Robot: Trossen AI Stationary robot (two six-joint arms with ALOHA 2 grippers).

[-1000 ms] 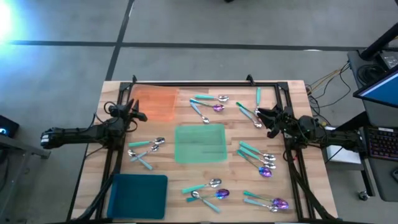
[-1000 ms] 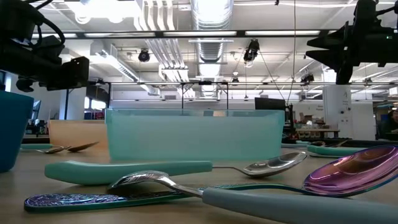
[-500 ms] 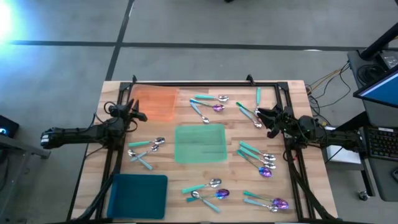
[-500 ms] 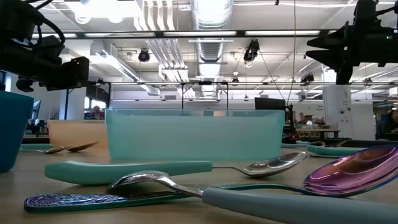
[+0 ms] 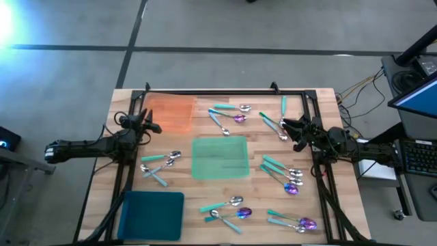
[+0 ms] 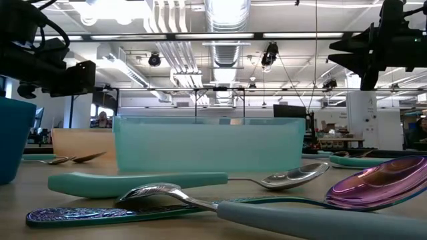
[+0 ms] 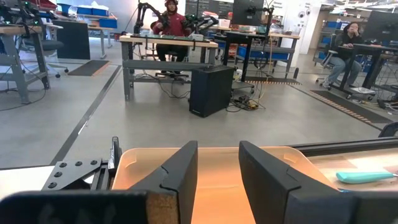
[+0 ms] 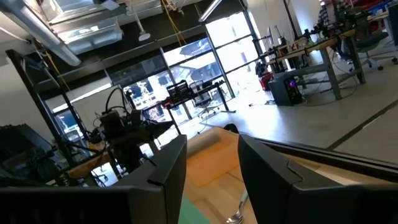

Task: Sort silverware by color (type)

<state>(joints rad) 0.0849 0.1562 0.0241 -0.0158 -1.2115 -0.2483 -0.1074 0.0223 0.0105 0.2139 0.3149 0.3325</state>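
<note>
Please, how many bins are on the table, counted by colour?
Orange bin: 1
Green bin: 1
Teal bin: 1
Total: 3

Orange [image 5: 172, 111], green [image 5: 220, 158], seemingly teal bins [image 5: 151, 214]

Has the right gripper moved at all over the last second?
No. In the high view the right gripper sits in the same spot beside the silver spoon near the table's right rail, with nothing between its parted fingers.
</note>
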